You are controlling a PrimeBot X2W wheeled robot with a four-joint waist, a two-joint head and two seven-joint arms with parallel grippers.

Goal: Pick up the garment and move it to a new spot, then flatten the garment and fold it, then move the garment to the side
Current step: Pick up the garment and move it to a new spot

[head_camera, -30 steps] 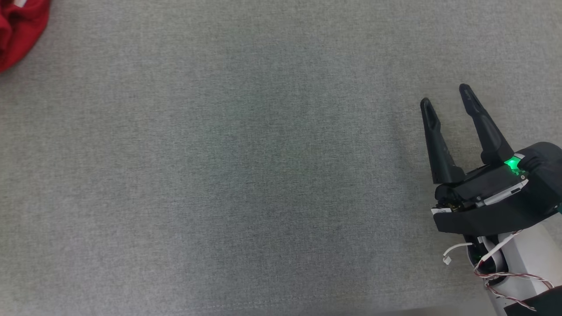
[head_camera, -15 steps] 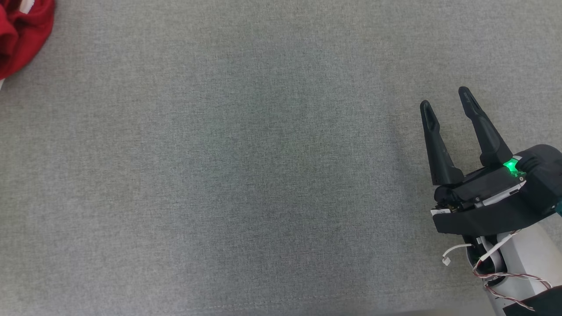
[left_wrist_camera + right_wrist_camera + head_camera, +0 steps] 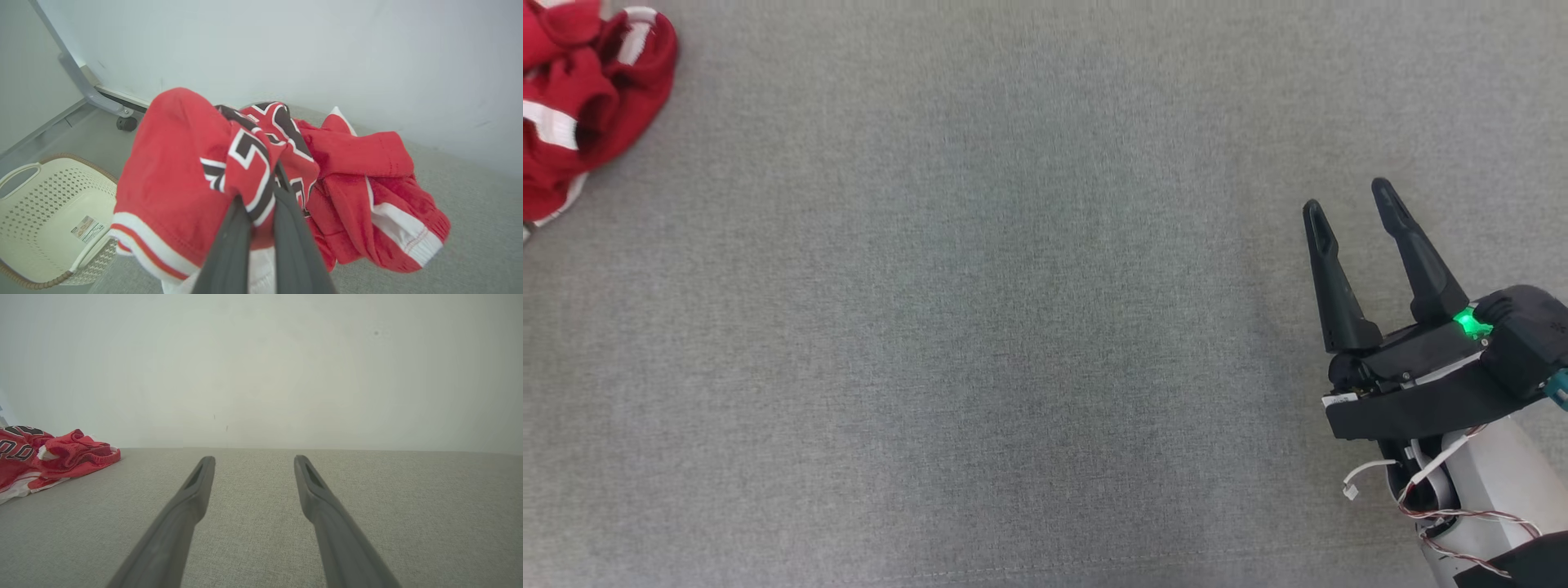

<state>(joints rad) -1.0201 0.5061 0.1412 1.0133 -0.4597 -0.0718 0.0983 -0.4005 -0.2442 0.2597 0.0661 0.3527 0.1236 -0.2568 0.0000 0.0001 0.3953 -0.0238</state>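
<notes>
The right claw (image 3: pixel 1346 196) stood at the lower right of the head view, its two dark fingers spread wide with nothing between them, pointing up the frame and leaning a little left; a green light (image 3: pixel 1468 324) glowed on its body, and thin wires (image 3: pixel 1445 514) trailed along the pale forearm (image 3: pixel 1494 482) below it. The red garment (image 3: pixel 588 90), banded in white, lay bunched in the upper left corner on the grey cloth surface (image 3: pixel 980 327), well apart from that claw. In the left wrist view the left claw (image 3: pixel 259 183) rose from the bottom middle with its fingers drawn close, pinching a fold of the garment (image 3: pixel 171 163); black characters edged in white crossed the fold, too crumpled to read. A cream basket (image 3: pixel 16 171) sat at the lower left, with a label (image 3: pixel 87 228) too small to read. In the right wrist view the right claw (image 3: pixel 254 458) pointed low along the surface toward a pale wall, fingers parted, and the garment (image 3: pixel 61 455) lay at the left edge, its black numerals partly cut off.
</notes>
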